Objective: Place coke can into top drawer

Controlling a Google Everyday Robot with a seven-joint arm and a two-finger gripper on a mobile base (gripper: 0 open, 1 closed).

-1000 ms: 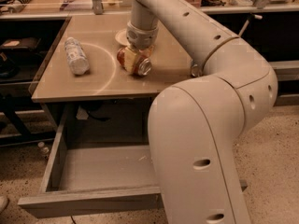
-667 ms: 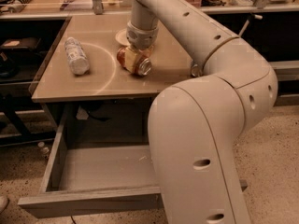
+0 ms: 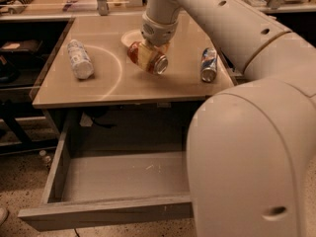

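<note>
The coke can (image 3: 148, 59), red with a silver end, lies tilted on its side in my gripper (image 3: 149, 51), just above the middle of the tan tabletop (image 3: 113, 83). The gripper comes down from above and is shut on the can. The top drawer (image 3: 106, 212) stands pulled open below the table's front edge, its plain grey inside (image 3: 123, 174) showing nothing in it. My arm's large white body hides the drawer's right part.
A white and pale-blue bottle (image 3: 80, 59) lies on the table's left side. A blue, red and silver can (image 3: 209, 64) lies at the right. A white dish (image 3: 129, 36) sits behind the gripper. Dark shelves stand to the left.
The gripper has lifted the coke can a little up and to the right off the tabletop. The arm has swung aside, uncovering the blue, red and silver can.
</note>
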